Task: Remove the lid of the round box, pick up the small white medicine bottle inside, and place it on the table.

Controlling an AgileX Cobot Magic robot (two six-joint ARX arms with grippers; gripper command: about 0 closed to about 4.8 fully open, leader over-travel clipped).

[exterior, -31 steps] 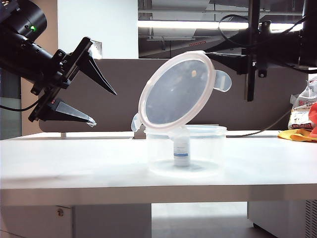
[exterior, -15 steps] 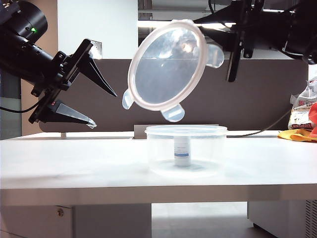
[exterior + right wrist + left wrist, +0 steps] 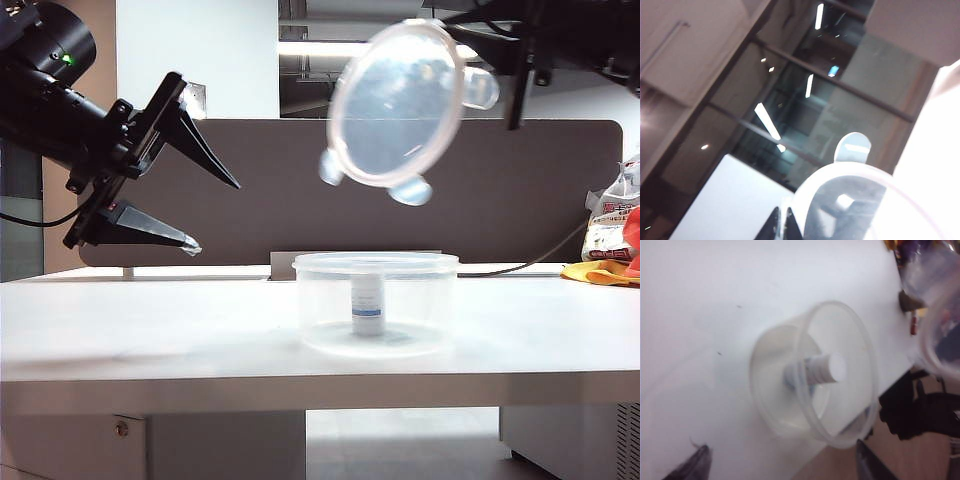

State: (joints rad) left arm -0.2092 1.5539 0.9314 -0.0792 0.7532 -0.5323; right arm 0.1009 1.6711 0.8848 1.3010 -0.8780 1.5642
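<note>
High above the round box [image 3: 376, 300], at the upper right of the exterior view, we hold the lid [image 3: 396, 103] in our right gripper [image 3: 478, 62], its fingers pinched shut on the lid's rim near one of the side tabs. The lid hangs tilted, its face turned towards the camera and blurred, well clear of the box. From the right wrist view we see the lid's [image 3: 860, 205] clear disc and one tab against the ceiling lights, with the dark tips of the right gripper [image 3: 780, 224] closed together at its edge.

Our left gripper [image 3: 198, 213] hangs above the left part of the table [image 3: 150, 330], well apart from the box, its two dark fingers spread wide with nothing between them. In the left wrist view the tips of those fingers [image 3: 692, 467] show at the frame's edge, far apart, and the left gripper [image 3: 782, 467] looks down into the open box [image 3: 812, 375].

The small white medicine bottle [image 3: 367, 306] stands upright at the middle of the box floor, cap up, its blue band low on the label. The box sits uncovered on the white table. From the left wrist the bottle [image 3: 817, 371] shows inside the clear wall.
</note>
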